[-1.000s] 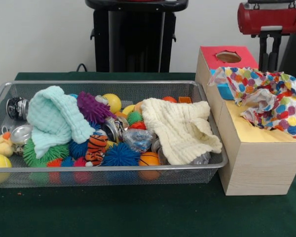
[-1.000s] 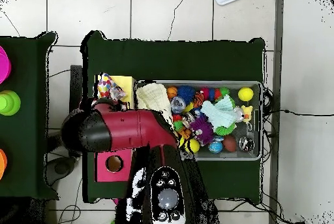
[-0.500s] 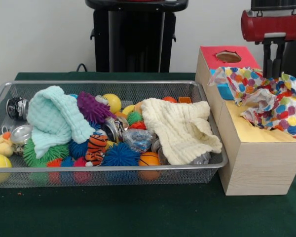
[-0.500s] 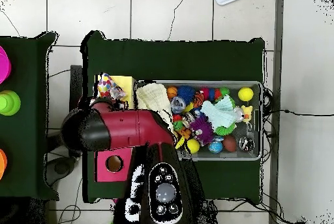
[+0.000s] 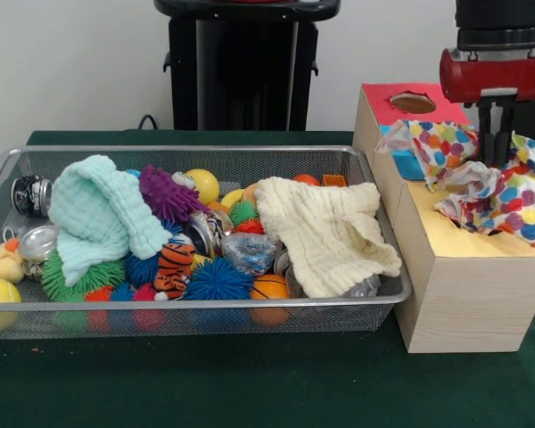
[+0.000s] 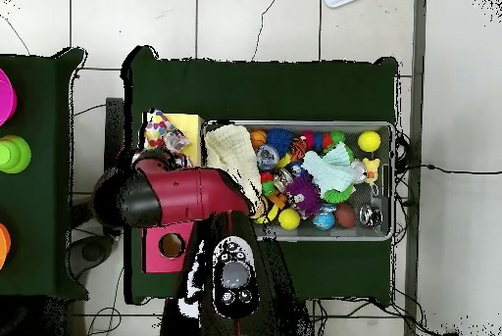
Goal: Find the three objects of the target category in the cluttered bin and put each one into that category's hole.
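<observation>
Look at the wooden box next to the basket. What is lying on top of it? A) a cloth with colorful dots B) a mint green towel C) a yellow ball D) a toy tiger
A. A cloth with colorful dots is bunched up on top of the wooden box, right under the robot's hand.

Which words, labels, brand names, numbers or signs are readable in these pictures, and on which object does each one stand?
No readable text appears in either view.
The cans in the mesh bin may carry print, but it is too small to read.
The wooden box and the dotted cloth on it show only colours and patterns, with no writing.
</observation>
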You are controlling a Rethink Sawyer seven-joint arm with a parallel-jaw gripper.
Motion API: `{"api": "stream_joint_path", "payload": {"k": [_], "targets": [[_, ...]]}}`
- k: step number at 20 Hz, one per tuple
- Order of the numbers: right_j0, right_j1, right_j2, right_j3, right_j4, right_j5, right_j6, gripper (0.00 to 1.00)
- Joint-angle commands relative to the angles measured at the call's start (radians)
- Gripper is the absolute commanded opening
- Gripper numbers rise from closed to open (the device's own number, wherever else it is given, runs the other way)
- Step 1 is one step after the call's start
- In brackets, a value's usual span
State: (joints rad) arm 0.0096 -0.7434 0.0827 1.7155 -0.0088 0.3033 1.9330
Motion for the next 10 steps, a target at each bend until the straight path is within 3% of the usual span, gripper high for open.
{"api": "stream_joint_path", "payload": {"k": [1, 10], "targets": [[0.026, 0.094, -0.048, 0.028, 0.011, -0.016, 0.186, 0.00], [0.042, 0.149, -0.080, 0.016, 0.003, -0.048, 0.172, 0.00]]}}
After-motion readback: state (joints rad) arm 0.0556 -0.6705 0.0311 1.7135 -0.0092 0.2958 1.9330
